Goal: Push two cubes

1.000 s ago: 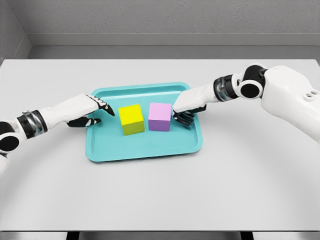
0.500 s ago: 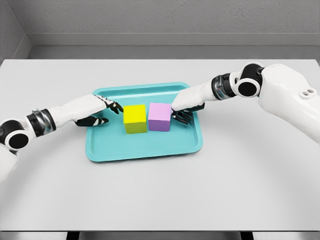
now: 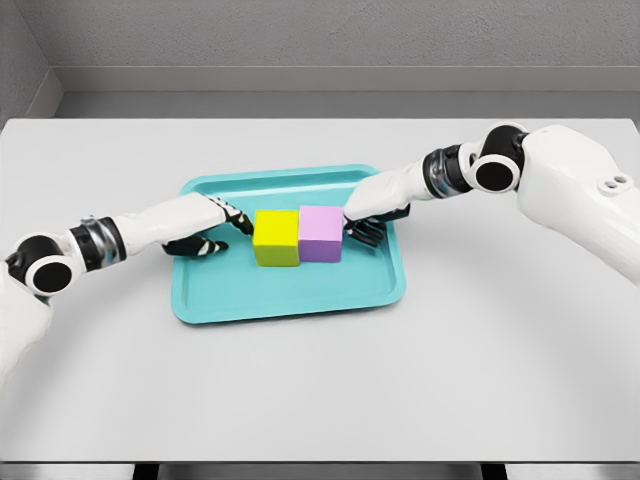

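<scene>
Now we have the yellow cube [image 3: 276, 236] and the pink cube [image 3: 321, 233] side by side, faces apparently touching, near the middle of the teal tray [image 3: 290, 295], a bit toward its far edge. Our left hand [image 3: 222, 228] sits at the yellow cube's left face with fingers stretched out flat, holding nothing; our right hand [image 3: 364, 226] is at the pink cube's right face, fingers loosely curled, also holding nothing. Whether the fingertips actually touch is hard to tell from this angle.

Risks as we judge them: pressing harder from both sides could make the cubes buckle at the seam, one popping up or twisting out. An off-center push could rotate a cube. Uneven force could slide the pair toward one tray rim, or shift the tray on the white table [image 3: 500, 380].
</scene>
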Motion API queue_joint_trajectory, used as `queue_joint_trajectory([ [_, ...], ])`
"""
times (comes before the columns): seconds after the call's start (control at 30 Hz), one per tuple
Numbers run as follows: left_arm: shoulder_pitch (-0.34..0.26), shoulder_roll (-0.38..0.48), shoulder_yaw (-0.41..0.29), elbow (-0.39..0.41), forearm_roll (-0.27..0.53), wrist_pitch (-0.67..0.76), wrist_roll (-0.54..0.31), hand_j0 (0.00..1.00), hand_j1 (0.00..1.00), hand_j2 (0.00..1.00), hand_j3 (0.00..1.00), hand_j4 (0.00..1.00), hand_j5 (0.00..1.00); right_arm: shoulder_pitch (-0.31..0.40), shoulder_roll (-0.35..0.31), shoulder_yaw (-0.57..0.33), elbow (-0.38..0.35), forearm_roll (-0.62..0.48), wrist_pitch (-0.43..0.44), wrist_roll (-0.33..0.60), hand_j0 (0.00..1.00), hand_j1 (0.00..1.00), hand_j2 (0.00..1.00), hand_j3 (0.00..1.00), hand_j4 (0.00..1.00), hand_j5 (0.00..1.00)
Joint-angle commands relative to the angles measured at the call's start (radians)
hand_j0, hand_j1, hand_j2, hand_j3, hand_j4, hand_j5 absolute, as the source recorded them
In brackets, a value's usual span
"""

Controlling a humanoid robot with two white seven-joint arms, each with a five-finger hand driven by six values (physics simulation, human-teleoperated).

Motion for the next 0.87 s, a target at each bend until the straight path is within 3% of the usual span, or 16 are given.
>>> queue_joint_trajectory([
  [0.0,0.0,-0.001,-0.001,0.001,0.006,0.002,-0.003,0.61,0.61,0.61,0.61,0.61,0.61,0.0,0.0,0.002,0.005,-0.004,0.002,0.0,0.1,0.1,0.1,0.1,0.1,0.1],
  [0.23,-0.009,0.021,0.002,0.0,0.044,0.002,0.007,0.61,0.61,0.61,0.61,0.61,0.61,-0.02,-0.009,0.002,0.005,0.008,0.002,0.0,0.1,0.1,0.1,0.1,0.1,0.1],
  [0.33,-0.028,0.087,0.002,-0.006,0.112,0.002,0.007,0.61,0.61,0.61,0.61,0.61,0.61,-0.037,-0.014,0.0,0.002,0.008,0.002,0.0,0.1,0.1,0.1,0.1,0.1,0.1],
  [0.43,-0.026,0.116,0.006,-0.008,0.125,0.002,0.012,0.61,0.61,0.61,0.61,0.61,0.61,-0.06,-0.017,-0.006,0.002,0.008,0.002,0.0,0.1,0.1,0.1,0.1,0.1,0.1],
  [0.5,-0.025,0.165,0.013,-0.036,0.176,0.002,0.012,0.61,0.61,0.61,0.61,0.61,0.61,-0.071,-0.069,-0.021,-0.001,0.008,0.002,0.0,0.11,0.11,0.11,0.11,0.11,0.11],
  [0.53,-0.025,0.26,0.016,-0.056,0.225,0.002,0.014,0.7,0.7,0.7,0.7,0.7,0.7,-0.064,-0.107,-0.07,-0.003,0.008,0.002,0.0,0.11,0.11,0.11,0.11,0.11,0.11],
  [0.57,-0.011,0.292,0.042,-0.056,0.245,0.002,0.021,1.0,1.0,1.0,1.0,1.0,1.0,-0.055,-0.14,-0.109,-0.003,0.008,0.002,0.0,0.11,0.11,0.11,0.11,0.11,0.11],
  [0.73,0.023,0.308,0.065,-0.003,0.233,0.002,0.015,1.0,1.0,1.0,1.0,1.0,1.0,-0.034,-0.301,-0.153,0.0,0.003,0.002,0.0,0.14,0.14,0.14,0.14,0.14,0.14],
  [0.77,0.023,0.308,0.064,0.006,0.233,0.002,0.017,1.0,1.0,1.0,1.0,1.0,1.0,-0.02,-0.324,-0.155,0.003,0.003,0.002,0.0,0.41,0.41,0.41,0.41,0.41,0.41],
  [0.8,0.026,0.306,0.064,0.01,0.233,0.002,0.017,1.0,1.0,1.0,1.0,1.0,1.0,-0.005,-0.327,-0.173,0.011,0.006,0.002,0.0,0.83,0.83,0.83,0.83,0.83,0.83],
  [0.83,0.026,0.303,0.062,0.01,0.233,0.002,0.017,1.0,1.0,1.0,1.0,1.0,1.0,0.014,-0.328,-0.176,0.052,0.006,0.002,0.0,1.0,1.0,1.0,1.0,1.0,1.0],
])
